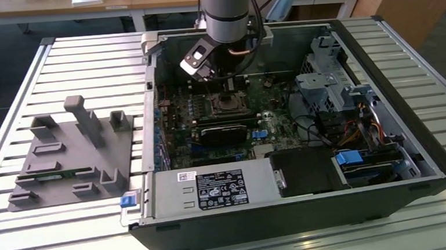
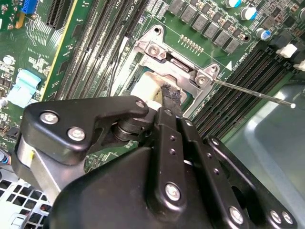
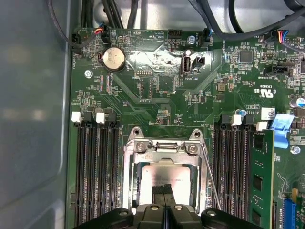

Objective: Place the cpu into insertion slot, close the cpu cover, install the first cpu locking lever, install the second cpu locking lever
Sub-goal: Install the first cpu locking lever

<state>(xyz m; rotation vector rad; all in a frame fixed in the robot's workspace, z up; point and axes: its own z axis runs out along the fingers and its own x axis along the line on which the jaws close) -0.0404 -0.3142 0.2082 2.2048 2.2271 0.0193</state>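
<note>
Inside the open computer case, my gripper (image 1: 225,87) hangs just above the insertion slot (image 1: 228,105) on the green board. In the first wrist view the cpu (image 3: 159,174) lies in the slot, its dull silver face showing through the window of the cpu cover (image 3: 129,176), which lies down around it. My gripper (image 3: 164,190) is shut, with its dark tips pressed together over the cpu's face and nothing between them. A thin locking lever (image 3: 210,177) stands loose beside the socket. In the second wrist view the lever (image 2: 252,93) sticks out past the cover's hinge (image 2: 169,59).
Long black memory slots (image 3: 95,171) flank the socket, and one holds a green memory stick (image 3: 261,183). A black module (image 1: 223,133), the power supply (image 1: 211,189) and the drive cage (image 1: 321,84) crowd the case. A grey fixture (image 1: 69,152) sits on the slatted table at the exterior view's left.
</note>
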